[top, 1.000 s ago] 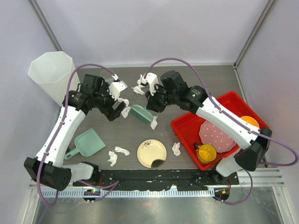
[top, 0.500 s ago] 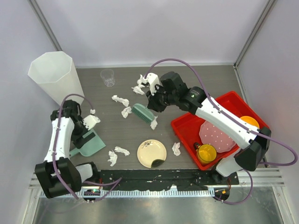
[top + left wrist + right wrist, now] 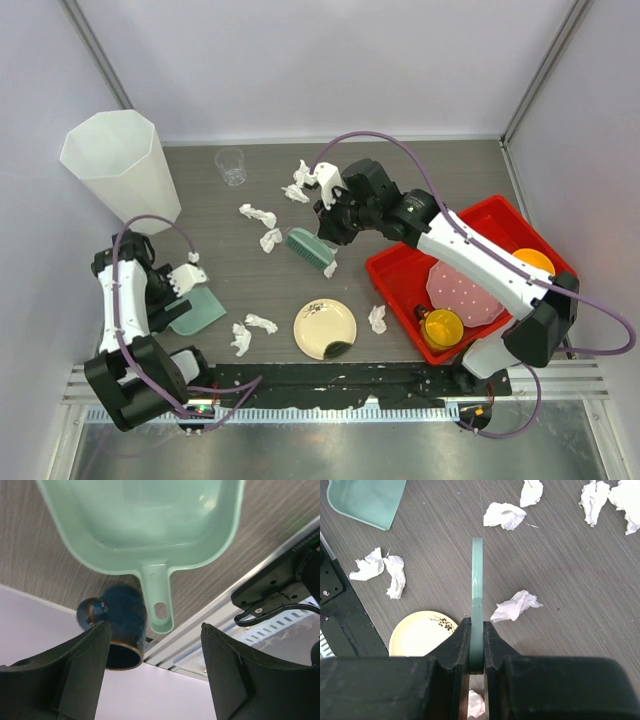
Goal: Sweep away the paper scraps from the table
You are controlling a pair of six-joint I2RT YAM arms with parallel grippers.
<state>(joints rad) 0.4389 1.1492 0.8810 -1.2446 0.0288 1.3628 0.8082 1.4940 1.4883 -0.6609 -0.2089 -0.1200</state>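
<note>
I have my right gripper (image 3: 477,630) clamped on the green brush (image 3: 308,247), beyond the cream plate (image 3: 325,329). My left gripper (image 3: 155,626) hangs, fingers apart, over the dustpan (image 3: 203,312) handle, left of the plate. Paper scraps (image 3: 262,323) lie on the table (image 3: 450,170) left, right and beyond the plate.

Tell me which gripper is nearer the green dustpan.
Left. The left gripper hangs open just above the dustpan handle; the right gripper is far off, shut on the brush.

Left hand (image 3: 155,642) swung back from paper scraps (image 3: 262,217) to dustpan (image 3: 140,525), jaws narrowing over it.
</note>
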